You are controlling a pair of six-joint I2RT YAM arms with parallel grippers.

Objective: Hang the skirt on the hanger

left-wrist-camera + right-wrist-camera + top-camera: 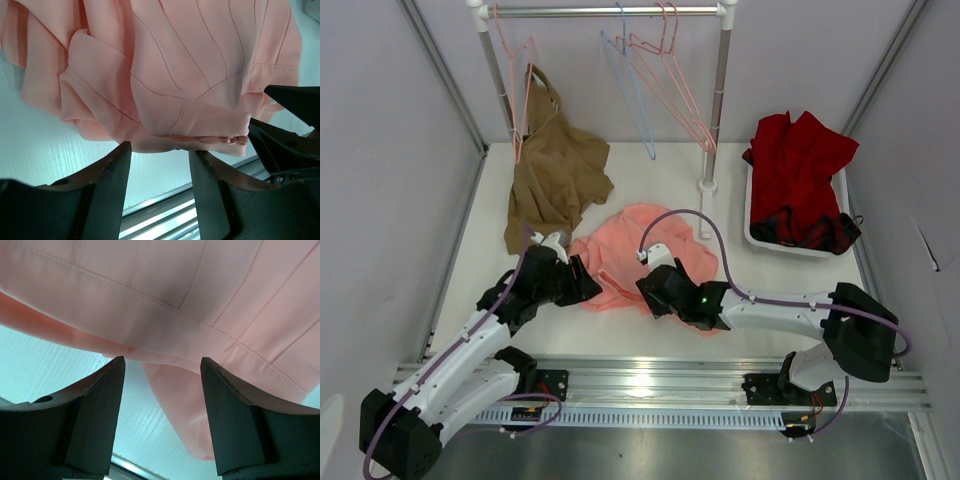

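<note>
The salmon-pink skirt [638, 248] lies crumpled on the white table between my two arms. The light blue wire hanger [630, 85] hangs on the rail at the back, apart from the skirt. My left gripper [588, 283] is open at the skirt's left edge; in the left wrist view its fingertips [160, 150] reach the zipped waistband [200, 137]. My right gripper [645, 290] is open at the skirt's near edge; in the right wrist view the seamed fabric [175, 305] hangs just past the gripper [162, 362], with nothing between the fingers.
A tan-brown garment [552, 170] hangs from a pink hanger [518, 70] at back left. Two more pink hangers [670, 80] hang beside the blue one. The rail's post [717, 100] stands right of centre. A white bin [752, 225] holds a dark red garment [802, 170] at right.
</note>
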